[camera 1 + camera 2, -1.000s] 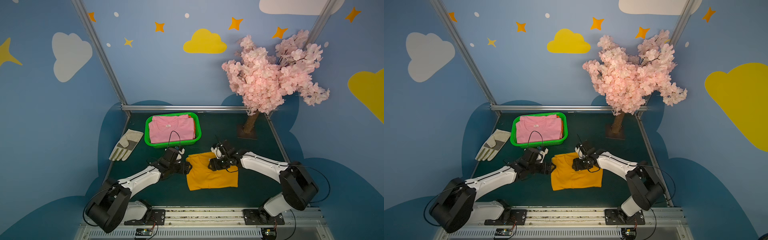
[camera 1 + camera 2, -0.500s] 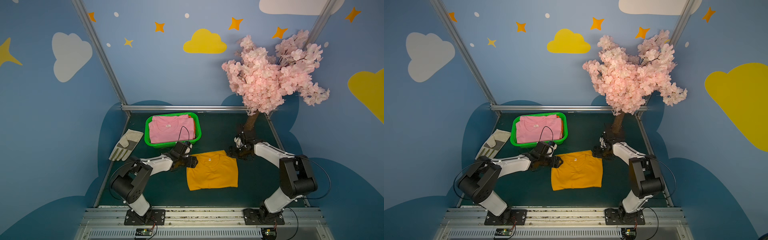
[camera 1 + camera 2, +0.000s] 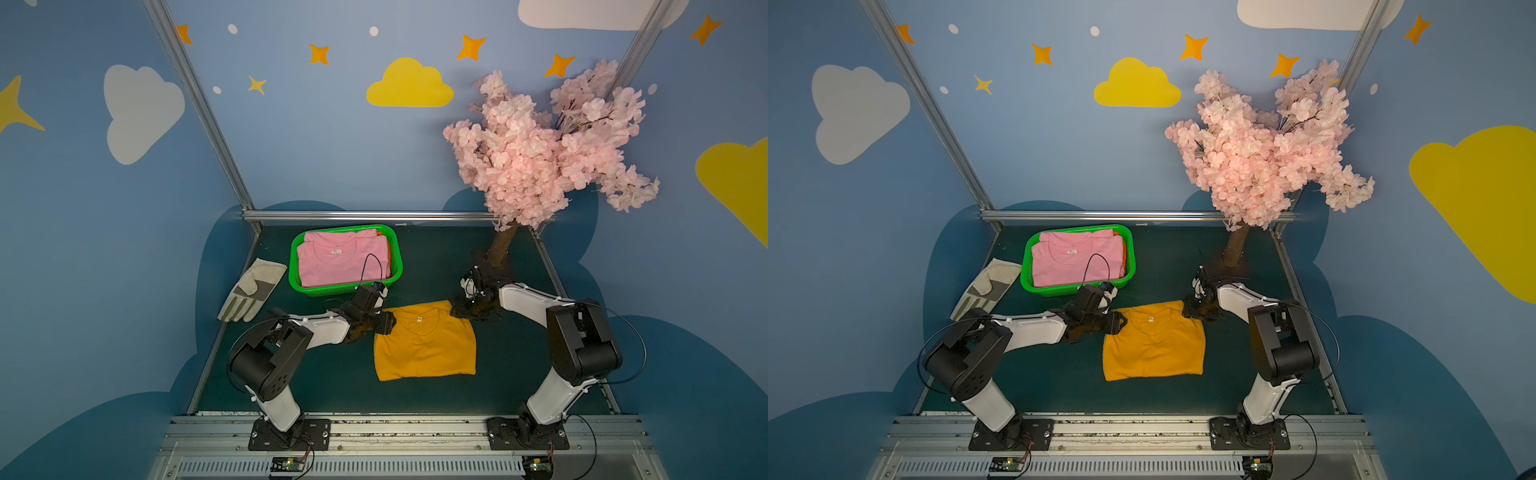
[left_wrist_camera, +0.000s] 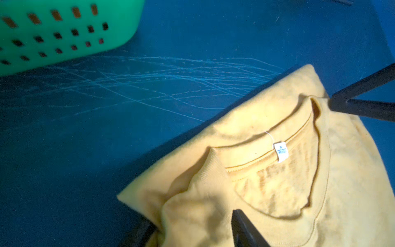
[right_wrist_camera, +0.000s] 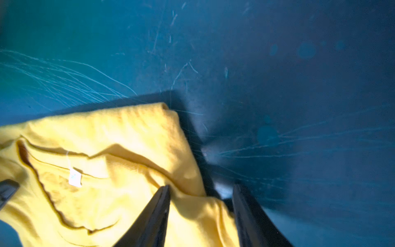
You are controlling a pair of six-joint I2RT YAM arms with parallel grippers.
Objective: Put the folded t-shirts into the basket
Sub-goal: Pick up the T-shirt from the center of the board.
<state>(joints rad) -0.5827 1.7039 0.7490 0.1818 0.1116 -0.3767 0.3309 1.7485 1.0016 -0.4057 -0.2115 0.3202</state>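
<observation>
- Green basket (image 3: 345, 289): pink t-shirt (image 3: 340, 262) on top, orange t-shirt (image 3: 388, 254) edge showing beneath.
- Mustard t-shirt (image 3: 424, 345) lies flat on table (image 3: 332, 386), just before the basket.
- Left gripper (image 4: 192, 218): jaws parted, straddling one collar-side corner.
- Right gripper (image 5: 202, 186): jaws parted, astride the opposite collar-side corner.

A staged robot-lab cell is shown, not a home. Blue walls (image 3: 332, 145) painted with clouds and stars are framed by aluminium posts (image 3: 199, 108). A left arm (image 3: 270, 365) and a right arm (image 3: 582, 345) are bolted to a metal rail (image 3: 415, 432) edging a dark green mat (image 3: 332, 386). A fake blossom tree (image 3: 540, 153) is set as decor.
</observation>
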